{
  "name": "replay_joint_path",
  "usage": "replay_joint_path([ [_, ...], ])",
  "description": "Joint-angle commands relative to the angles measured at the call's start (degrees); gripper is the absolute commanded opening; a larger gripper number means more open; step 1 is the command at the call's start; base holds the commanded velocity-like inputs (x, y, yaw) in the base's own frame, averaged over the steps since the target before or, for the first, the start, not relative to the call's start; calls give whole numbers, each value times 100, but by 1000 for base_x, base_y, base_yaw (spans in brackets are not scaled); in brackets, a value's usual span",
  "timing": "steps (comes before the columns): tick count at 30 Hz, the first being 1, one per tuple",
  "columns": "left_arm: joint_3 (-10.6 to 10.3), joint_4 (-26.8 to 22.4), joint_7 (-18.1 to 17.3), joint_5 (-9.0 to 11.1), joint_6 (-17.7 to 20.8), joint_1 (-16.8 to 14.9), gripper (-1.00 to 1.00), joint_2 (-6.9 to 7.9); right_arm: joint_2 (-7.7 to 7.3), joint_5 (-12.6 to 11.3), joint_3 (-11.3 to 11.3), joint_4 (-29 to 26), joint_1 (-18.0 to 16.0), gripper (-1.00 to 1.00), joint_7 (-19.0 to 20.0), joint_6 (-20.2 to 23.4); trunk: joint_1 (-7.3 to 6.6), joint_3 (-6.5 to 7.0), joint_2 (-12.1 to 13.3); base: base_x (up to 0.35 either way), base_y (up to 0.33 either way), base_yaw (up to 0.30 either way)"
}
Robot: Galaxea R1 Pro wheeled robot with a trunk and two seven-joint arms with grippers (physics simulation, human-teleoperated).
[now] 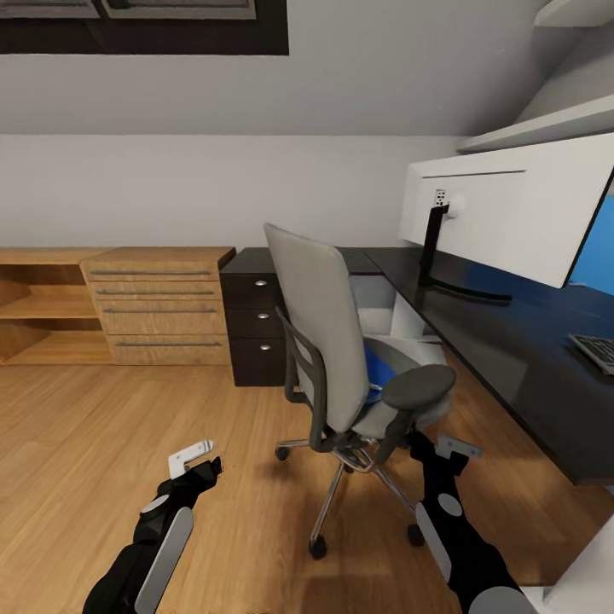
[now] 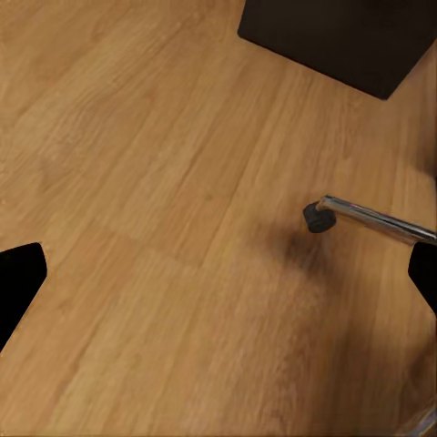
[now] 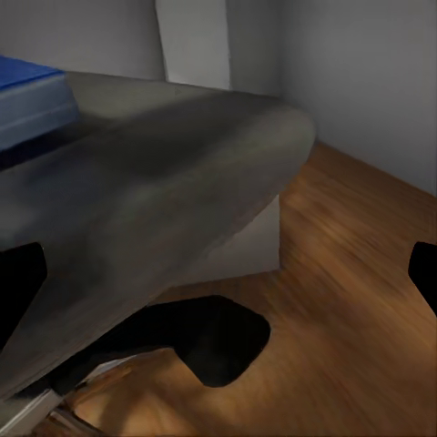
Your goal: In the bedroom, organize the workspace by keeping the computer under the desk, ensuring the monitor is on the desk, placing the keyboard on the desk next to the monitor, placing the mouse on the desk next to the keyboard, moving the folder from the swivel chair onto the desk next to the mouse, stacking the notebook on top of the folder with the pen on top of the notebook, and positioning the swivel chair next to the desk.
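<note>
open floor [image 1: 102,426] left of chair [image 1: 320,333] | armrest [image 1: 418,385] blocks right gripper [image 1: 443,449] | desk [image 1: 512,358] close right of chair

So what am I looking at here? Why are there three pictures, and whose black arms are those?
It's a computer-simulated robot with two arms. The big picture comes from a camera on its head: you see its left gripper and right gripper reaching toward a grey swivel chair. A blue folder lies on the seat. Beside it is a black desk carrying a monitor and a keyboard. The two smaller pictures come from cameras at the wrists: one looks down at the wood floor and a chair castor, the other looks closely at the chair's seat. Both grippers hold nothing.
</note>
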Motion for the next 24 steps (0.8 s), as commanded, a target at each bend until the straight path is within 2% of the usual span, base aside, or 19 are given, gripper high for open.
replay_joint_path([
  [1,-10,-2,49,57,10,-4,100,1,5,-55,-5,0,-2,100,13,-36,-1,-6,-2,0,0,266],
  [7,-10,3,49,61,10,-4,100,1,17,-47,3,1,-2,100,13,-36,-1,-6,-2,-19,7,273],
  [14,-10,3,49,61,10,-4,100,-1,40,-46,25,24,-2,100,13,-60,-1,-6,-2,-200,138,276],
  [24,-16,58,55,61,10,-4,100,-6,95,-34,76,26,-2,100,13,-63,-1,-6,-2,-14,10,276],
])
